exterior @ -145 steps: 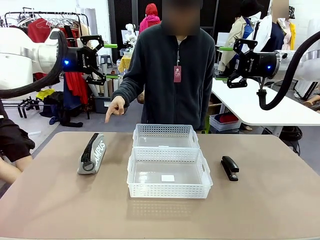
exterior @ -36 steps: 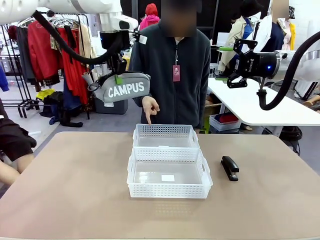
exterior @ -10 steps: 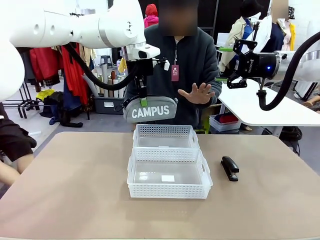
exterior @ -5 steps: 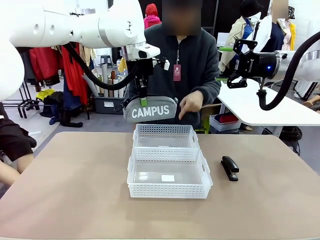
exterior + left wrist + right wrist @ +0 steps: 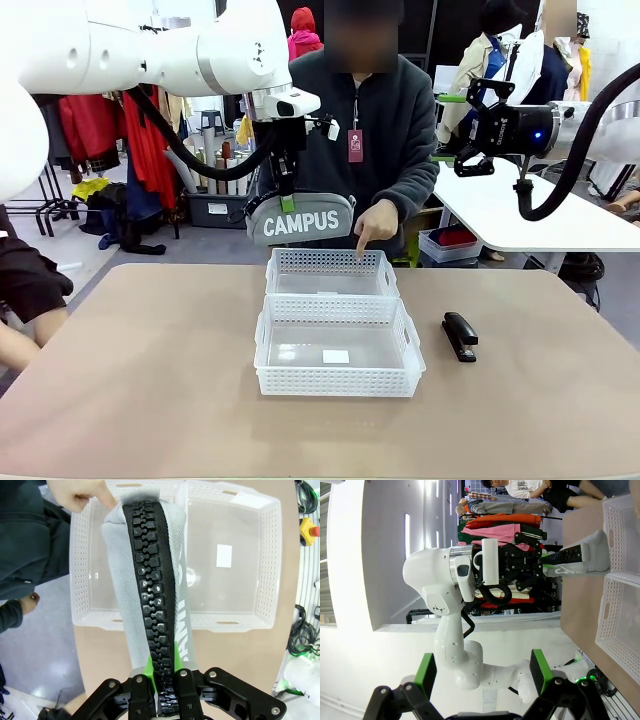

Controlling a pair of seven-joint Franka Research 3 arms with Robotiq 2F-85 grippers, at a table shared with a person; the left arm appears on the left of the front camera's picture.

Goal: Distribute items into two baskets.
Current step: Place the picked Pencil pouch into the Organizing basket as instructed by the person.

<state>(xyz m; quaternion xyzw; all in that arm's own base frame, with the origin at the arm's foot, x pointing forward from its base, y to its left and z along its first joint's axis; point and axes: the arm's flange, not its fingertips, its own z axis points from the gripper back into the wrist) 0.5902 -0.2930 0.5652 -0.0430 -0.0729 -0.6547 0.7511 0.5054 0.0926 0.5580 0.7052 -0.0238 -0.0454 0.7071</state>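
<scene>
- Holding the grey CAMPUS pouch (image 5: 300, 218) pinched at its zipped top edge, our left gripper (image 5: 286, 200) hangs it in the air above the far basket (image 5: 330, 256). We judge the first item close to placement but not yet in.
- The person's hand (image 5: 374, 222) points a finger down at that far basket, just beside the pouch.
- Neither basket holds an item, and the near basket (image 5: 336, 378) carries a white sticker (image 5: 336, 356) on its floor.
- The stapler (image 5: 460, 335) lies untouched on the table (image 5: 140, 380), right of the near basket, and our right gripper (image 5: 447, 127) waits high with jaws spread wide.
- In the left wrist view the pouch hides part of the far basket's floor, and we cannot tell how deep the fingers bite.
</scene>
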